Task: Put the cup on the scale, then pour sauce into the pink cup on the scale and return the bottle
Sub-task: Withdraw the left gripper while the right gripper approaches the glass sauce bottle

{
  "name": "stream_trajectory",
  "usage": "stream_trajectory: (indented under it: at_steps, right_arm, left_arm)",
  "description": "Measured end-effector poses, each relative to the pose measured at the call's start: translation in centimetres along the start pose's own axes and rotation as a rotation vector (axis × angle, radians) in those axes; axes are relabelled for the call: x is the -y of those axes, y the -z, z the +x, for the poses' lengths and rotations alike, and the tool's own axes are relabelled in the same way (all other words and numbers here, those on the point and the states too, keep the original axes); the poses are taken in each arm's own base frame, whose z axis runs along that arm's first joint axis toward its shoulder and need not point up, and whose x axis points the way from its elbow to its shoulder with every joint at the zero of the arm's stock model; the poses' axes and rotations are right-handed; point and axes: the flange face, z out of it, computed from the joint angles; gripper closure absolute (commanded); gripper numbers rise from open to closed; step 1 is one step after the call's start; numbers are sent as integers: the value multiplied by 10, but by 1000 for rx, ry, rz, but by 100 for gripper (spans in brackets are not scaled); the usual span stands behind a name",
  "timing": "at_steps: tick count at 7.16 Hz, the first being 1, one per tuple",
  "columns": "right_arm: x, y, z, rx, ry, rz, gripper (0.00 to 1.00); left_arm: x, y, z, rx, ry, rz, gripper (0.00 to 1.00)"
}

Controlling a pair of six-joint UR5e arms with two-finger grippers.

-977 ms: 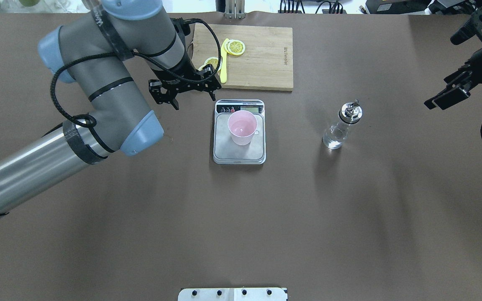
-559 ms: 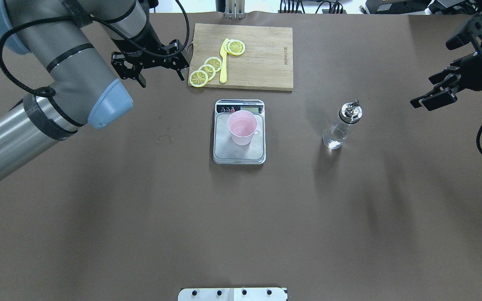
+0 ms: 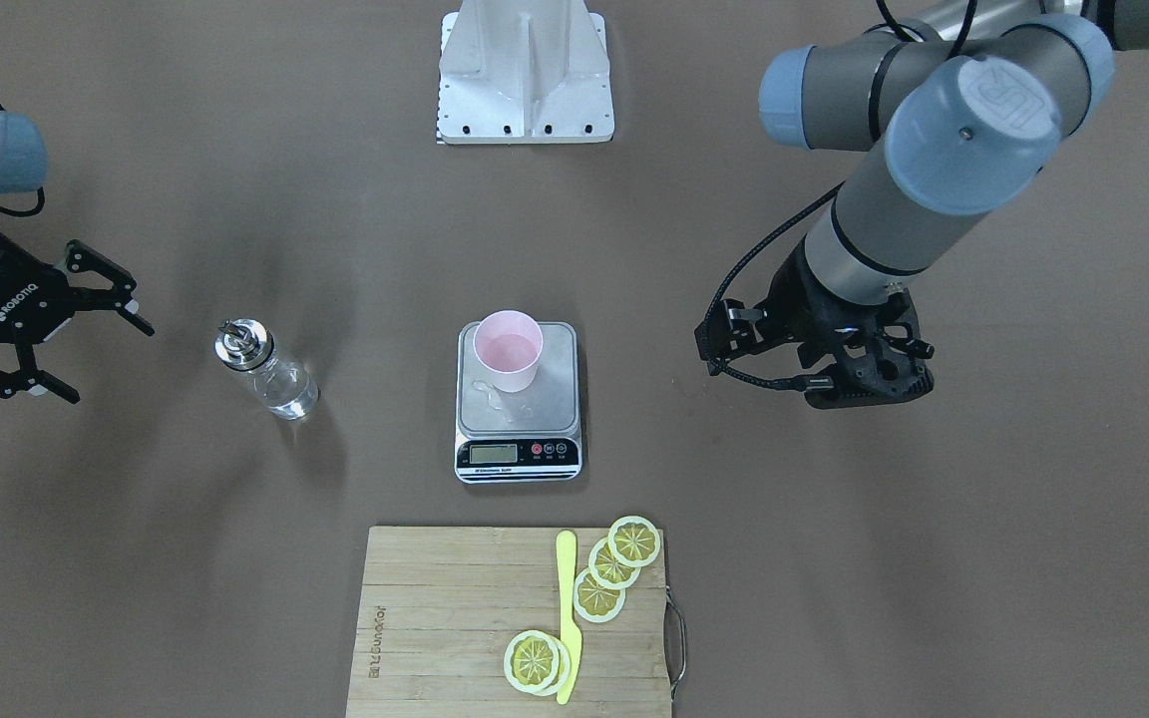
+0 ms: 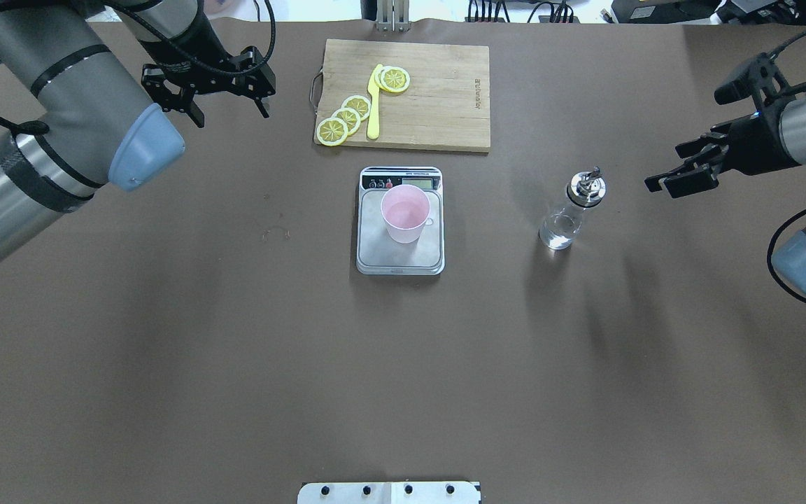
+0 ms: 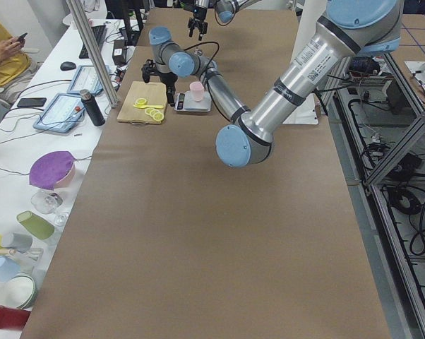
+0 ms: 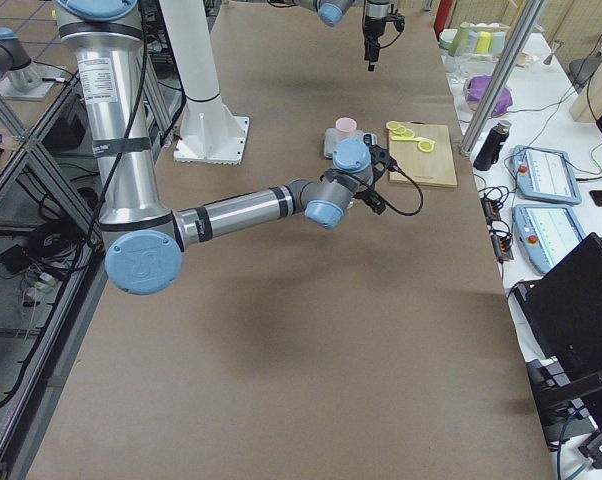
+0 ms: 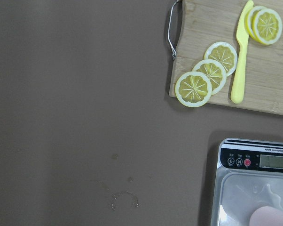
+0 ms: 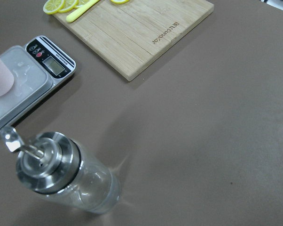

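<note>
Pink cup point(image 4: 405, 213) upright on scale point(image 4: 375, 253) platform, mid worktop point(image 4: 403, 364), w/ a few clear splashes on the steel beside it. Bottle point(image 4: 572, 208) upright on worktop, on robot's right of scale, well apart; clear sauce point(image 4: 558, 234) low inside. Right claw point(image 3: 109, 364) spread wide, empty, near bottle, not touching. Left claw point(image 4: 231, 117) also wide, empty, beside handle end of cutting board point(image 4: 438, 105).

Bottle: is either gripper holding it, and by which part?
Nothing is held. The left gripper and the right gripper are both open and empty; the bottle stands apart from both.
</note>
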Motion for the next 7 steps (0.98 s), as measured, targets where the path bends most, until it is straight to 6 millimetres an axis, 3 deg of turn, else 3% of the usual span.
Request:
stream_trajectory:
  at_steps: [2, 5, 7]
  right_arm:
    - [-7, -14, -26, -12, -19, 66, 1]
    - [-48, -12, -73, -70, -1, 123, 1]
    - [-69, -31, -107, -157, 9, 174, 1]
  left_arm:
    - [5, 1, -12, 5, 2, 2, 0]
    - [6, 1, -18, 8, 2, 4, 0]
    - [6, 1, -19, 8, 2, 4, 0]
